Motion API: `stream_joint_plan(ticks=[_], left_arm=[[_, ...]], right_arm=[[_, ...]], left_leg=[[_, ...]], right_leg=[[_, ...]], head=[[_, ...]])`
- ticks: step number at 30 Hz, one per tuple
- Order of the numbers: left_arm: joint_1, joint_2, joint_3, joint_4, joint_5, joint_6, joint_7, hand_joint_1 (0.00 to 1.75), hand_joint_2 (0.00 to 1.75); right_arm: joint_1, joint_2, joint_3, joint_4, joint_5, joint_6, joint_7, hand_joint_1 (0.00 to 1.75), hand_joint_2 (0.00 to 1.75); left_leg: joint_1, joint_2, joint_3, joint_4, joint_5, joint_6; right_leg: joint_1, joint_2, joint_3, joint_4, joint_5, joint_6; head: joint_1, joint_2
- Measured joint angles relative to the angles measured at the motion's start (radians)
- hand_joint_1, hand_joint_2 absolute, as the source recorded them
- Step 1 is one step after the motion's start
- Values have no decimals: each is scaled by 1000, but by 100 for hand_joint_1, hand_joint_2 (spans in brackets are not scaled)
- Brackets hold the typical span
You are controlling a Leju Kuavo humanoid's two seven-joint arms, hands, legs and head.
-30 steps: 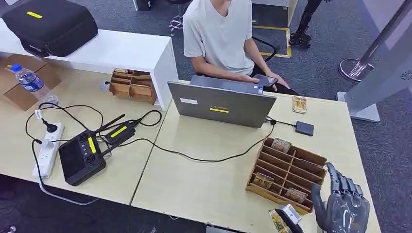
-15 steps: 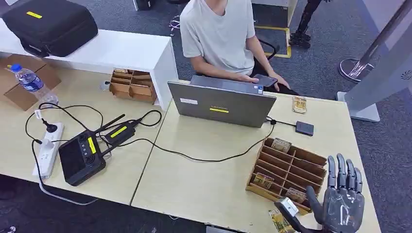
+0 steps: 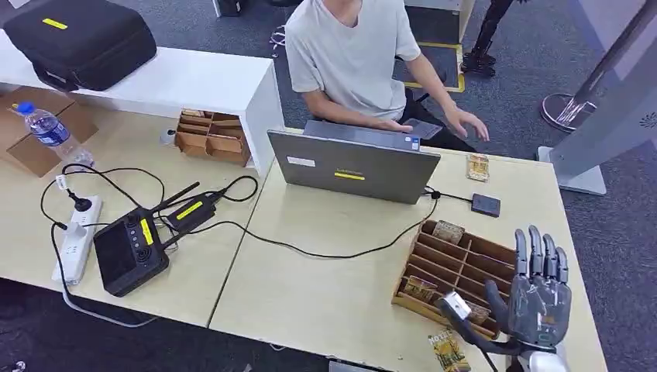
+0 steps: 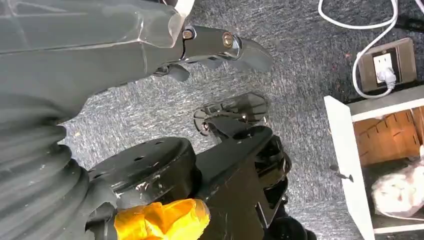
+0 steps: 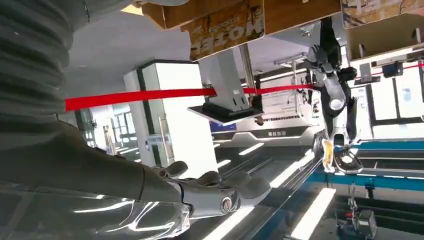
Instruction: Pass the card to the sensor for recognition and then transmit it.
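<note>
The right hand [image 3: 540,298] hovers over the near right corner of the pale wooden table [image 3: 325,294], fingers spread straight and wide with nothing between them, the thumb jutting toward 9 o'clock. Directly under and just at 9 o'clock of it stands the brown cardboard divided tray [image 3: 459,267], its slots holding small printed cards.

The step in hand looks like reaching for a card. The nearest one, a small patterned card [image 3: 472,312] at the tray's front slot, sits just beside the thumb. The slots are narrow and the dividers thin, so I would bring the fingers down along the slot's length and pinch the card's upper edge rather than push into the cardboard, which seems light enough to slide. Another yellow-printed card [image 3: 445,349] lies flat on the table at 7 o'clock of the hand; flat and thin, it would be harder to lift.

The small dark square sensor pad [image 3: 486,204], matte, on a black cable, lies at 12 o'clock beyond the tray.

The left hand [image 4: 220,45] hangs over grey carpet, its fingers loosely extended, holding nothing.
</note>
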Motion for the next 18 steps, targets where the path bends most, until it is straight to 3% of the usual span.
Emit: stream_joint_plan(ticks=[18], left_arm=[[0,-5,-2,0,-2,-3,0,0,175]], right_arm=[[-31,-20,27,16,24,63,26,0,175]], left_leg=[[0,0,0,0,0,0]], right_leg=[[0,0,0,0,0,0]], head=[[0,0]])
